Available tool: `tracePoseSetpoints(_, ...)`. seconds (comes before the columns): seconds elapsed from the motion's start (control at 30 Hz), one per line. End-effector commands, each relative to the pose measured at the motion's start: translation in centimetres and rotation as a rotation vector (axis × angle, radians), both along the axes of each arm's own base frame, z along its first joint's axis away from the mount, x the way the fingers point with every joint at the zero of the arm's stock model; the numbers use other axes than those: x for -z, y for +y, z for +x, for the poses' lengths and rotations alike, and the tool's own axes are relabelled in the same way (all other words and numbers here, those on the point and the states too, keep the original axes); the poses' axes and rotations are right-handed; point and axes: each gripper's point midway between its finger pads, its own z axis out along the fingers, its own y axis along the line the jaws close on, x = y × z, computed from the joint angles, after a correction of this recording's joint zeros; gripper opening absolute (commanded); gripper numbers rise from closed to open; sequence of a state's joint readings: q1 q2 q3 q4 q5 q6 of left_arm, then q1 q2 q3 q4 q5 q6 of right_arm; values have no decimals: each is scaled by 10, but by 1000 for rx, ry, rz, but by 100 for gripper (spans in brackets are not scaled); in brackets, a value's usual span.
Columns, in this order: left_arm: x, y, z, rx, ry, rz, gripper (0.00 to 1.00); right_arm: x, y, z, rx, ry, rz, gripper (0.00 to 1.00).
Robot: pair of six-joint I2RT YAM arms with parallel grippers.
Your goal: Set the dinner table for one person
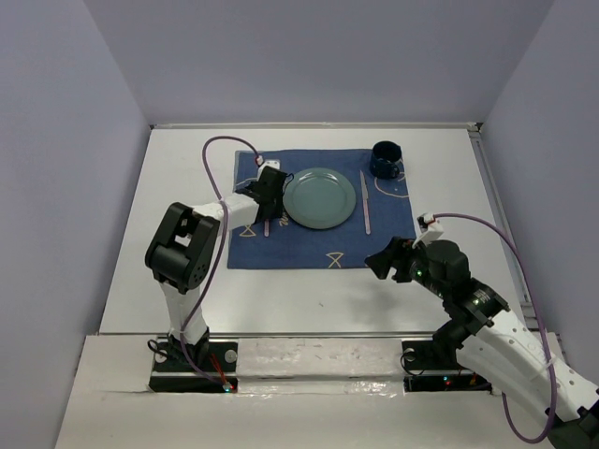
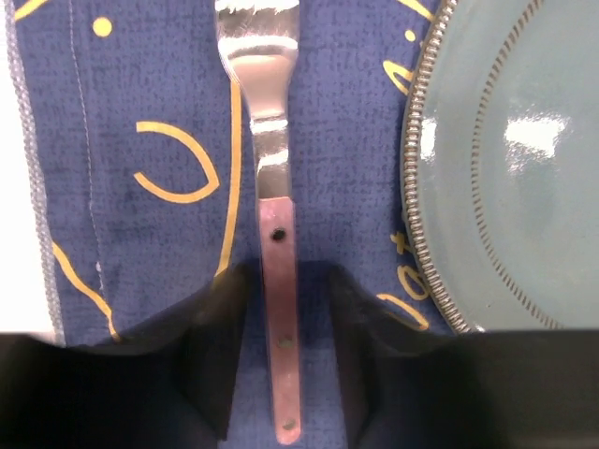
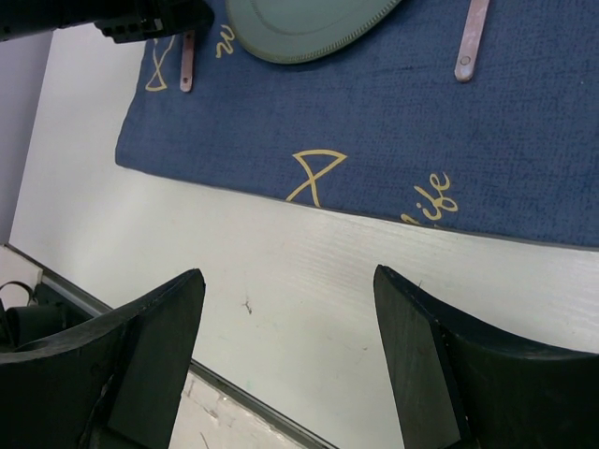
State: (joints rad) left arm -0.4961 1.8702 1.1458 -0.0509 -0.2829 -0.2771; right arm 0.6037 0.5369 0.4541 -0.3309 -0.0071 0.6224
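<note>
On the white dinner table [image 1: 187, 281] lies a dark blue patterned cloth [image 1: 318, 248] with a teal plate [image 1: 319, 197] in its middle. Left of the plate lies a fork [image 2: 276, 187], its copper handle flat on the cloth. My left gripper [image 2: 285, 355] straddles that handle, open, with a gap showing on each side. A knife [image 1: 365, 201] lies right of the plate. A dark blue mug [image 1: 386, 159] stands at the cloth's far right corner. My right gripper [image 3: 290, 309] hangs open and empty above bare table near the cloth's front edge.
The table's front rail [image 3: 243, 393] runs just below my right gripper. Grey walls [image 1: 56, 187] close in the table on the left, back and right. A purple cable [image 1: 225, 150] loops over the left arm.
</note>
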Motion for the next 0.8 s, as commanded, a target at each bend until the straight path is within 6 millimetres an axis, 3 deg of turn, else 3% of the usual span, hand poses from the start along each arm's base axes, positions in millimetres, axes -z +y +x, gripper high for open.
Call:
tracePoseSetpoints(0.0,-28,4,12,-56,-75,-5,70,-22,-2,5,28,-46,14,78)
tracePoseSetpoints(0.03,-33,6,13,-63,-86,-2,81,-24,-3,6,33,-49,12,79)
tracePoseSetpoints(0.07,-43,6,15,-68,-108,-8,99,-29,-3,7,35,-55,13,79)
tracePoseSetpoints(0.2,-77,11,14,-96,-166,-30,99,-49,-8,10,55,-98,5,84)
tracePoseSetpoints(0.3,-118,11,11,-102,-247,-89,99,-62,-15,13,89,-121,0,100)
tracePoseSetpoints(0.33,-131,12,10,-105,-274,-108,99,-73,-16,13,92,-142,6,100)
tracePoseSetpoints(0.37,-157,12,6,-103,-326,-152,99,-76,-18,14,104,-146,0,100)
tracePoseSetpoints(0.43,-181,13,0,-99,-377,-193,99,-91,-20,15,112,-173,4,100)
tracePoseSetpoints(0.47,-206,16,-8,-99,-432,-231,99,-94,-23,16,123,-177,-4,100)
tracePoseSetpoints(0.57,-242,23,-23,-96,-519,-285,99,-116,-33,17,171,-218,5,100)
tracePoseSetpoints(0.67,-302,35,-58,-68,-668,-397,99,-131,-40,17,185,-260,-16,100)
tracePoseSetpoints(0.7,-305,35,-66,-50,-683,-416,99,-145,-42,15,189,-284,-8,100)
tracePoseSetpoints(0.77,-341,39,-91,2,-782,-497,99,-158,-49,12,197,-314,-24,100)
